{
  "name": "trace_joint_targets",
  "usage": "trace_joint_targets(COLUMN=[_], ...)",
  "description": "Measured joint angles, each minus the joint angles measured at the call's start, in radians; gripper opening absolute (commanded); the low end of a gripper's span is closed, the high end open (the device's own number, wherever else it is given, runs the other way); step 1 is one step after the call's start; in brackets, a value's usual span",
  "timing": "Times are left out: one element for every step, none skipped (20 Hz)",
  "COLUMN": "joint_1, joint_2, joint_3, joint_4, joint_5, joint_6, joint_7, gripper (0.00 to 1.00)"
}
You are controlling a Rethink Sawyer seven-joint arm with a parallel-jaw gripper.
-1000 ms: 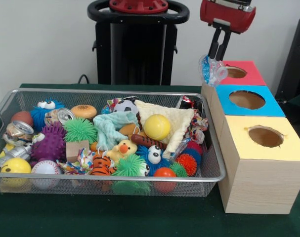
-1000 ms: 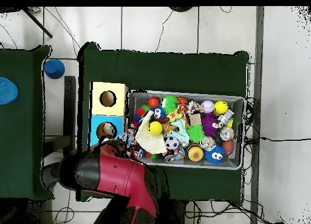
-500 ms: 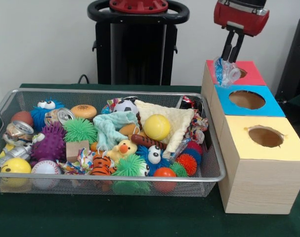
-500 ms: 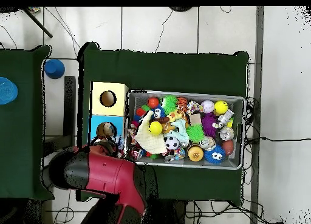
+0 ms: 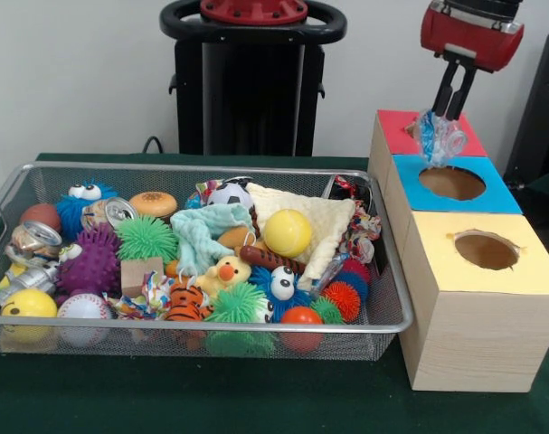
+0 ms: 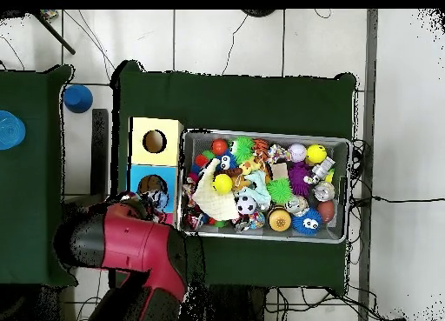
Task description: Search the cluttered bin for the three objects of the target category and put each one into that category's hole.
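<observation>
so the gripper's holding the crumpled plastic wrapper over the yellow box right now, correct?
Not quite. The gripper does hold the crumpled plastic wrapper, but it hangs at the boundary of the red box and the blue box, just behind the blue one's hole. The yellow box is the nearest one, well clear of it. The front view shows this.

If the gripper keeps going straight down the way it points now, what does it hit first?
Probably the red box top near its hole, or the edge of the blue box; depth is unclear. The gripper points down, its jaws shut on a crumpled plastic wrapper, which would touch first.
</observation>
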Motion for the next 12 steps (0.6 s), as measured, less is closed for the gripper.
trace_joint_targets(joint_1=[0.003,0.008,0.011,0.015,0.016,0.017,0.017,0.017,0.017,0.017,0.017,0.017], joint_2=[0.003,0.007,0.01,0.014,0.015,0.017,0.018,0.022,0.025,0.028,0.03,0.033], joint_3=[0.0,0.0,0.0,0.0,0.0,0.0,0.0,0.0,0.0,0.0,0.0,0.0], joint_4=[-0.003,-0.005,-0.007,-0.01,-0.011,-0.011,-0.012,-0.014,-0.015,-0.015,-0.016,-0.016], joint_5=[0.001,0.002,0.002,0.002,0.002,0.002,0.002,0.002,0.002,0.002,0.002,0.002], joint_6=[0.0,0.0,0.0,0.0,0.0,0.0,0.0,0.0,0.0,0.0,0.0,0.0], joint_7=[0.005,0.011,0.019,0.027,0.03,0.034,0.036,0.039,0.04,0.04,0.04,0.04], gripper=[0.0,0.0,0.0,0.0,0.0,0.0,0.0,0.0,0.0,0.0,0.0,0.0])
